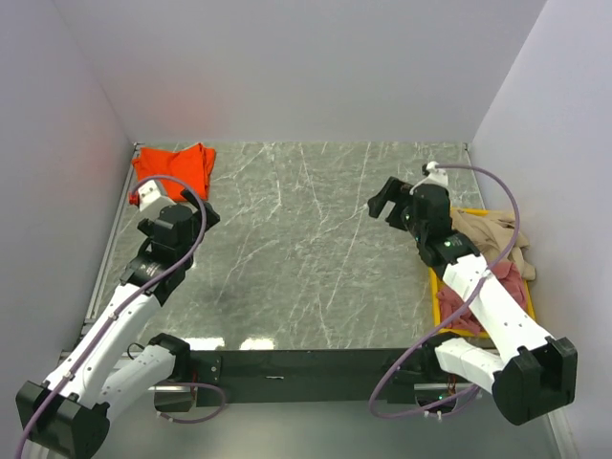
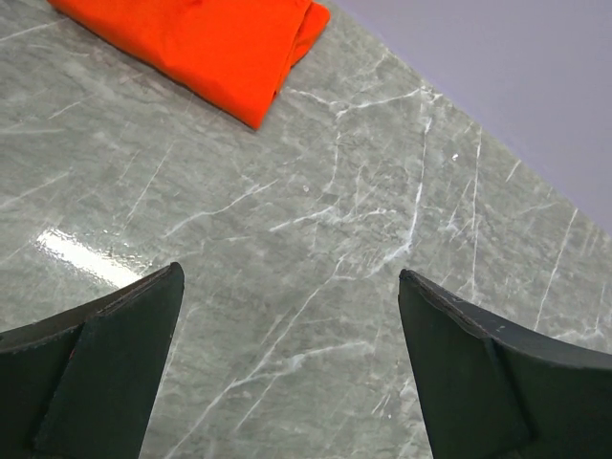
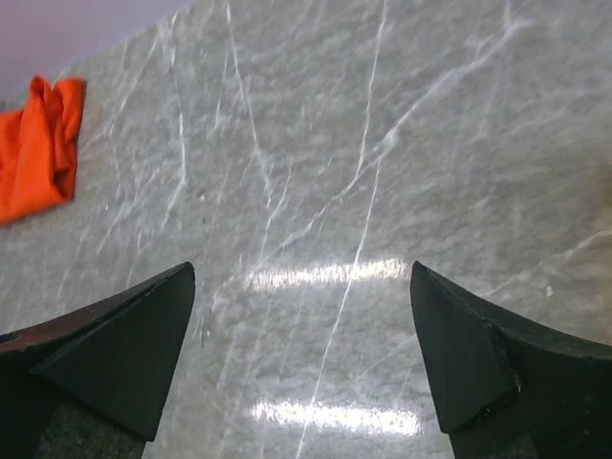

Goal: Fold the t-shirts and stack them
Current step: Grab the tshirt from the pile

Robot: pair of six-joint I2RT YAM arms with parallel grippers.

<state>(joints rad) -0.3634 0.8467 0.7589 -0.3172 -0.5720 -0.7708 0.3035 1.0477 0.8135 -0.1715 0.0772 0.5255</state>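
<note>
While both arms hang over the grey marbled table, the orange-red shirt lies at the table's far left corner, close to the left wall; it is folded into a compact, roughly square bundle, its layered edges and one rounded fold showing clearly in the left wrist view, its colour bright and even. At the table's right edge sits a yellow tray; a tan shirt lies crumpled at the tray's far end and spills over its rim, and a pink shirt is bunched up nearer the arm bases, partly hidden by the right arm. The left claw hangs above bare table just on the near side of the orange-red shirt, fingers spread wide with nothing between them; the right claw hangs over the table's right half, just beside the tray, likewise spread wide and holding nothing; only marble shows in the gap.
</note>
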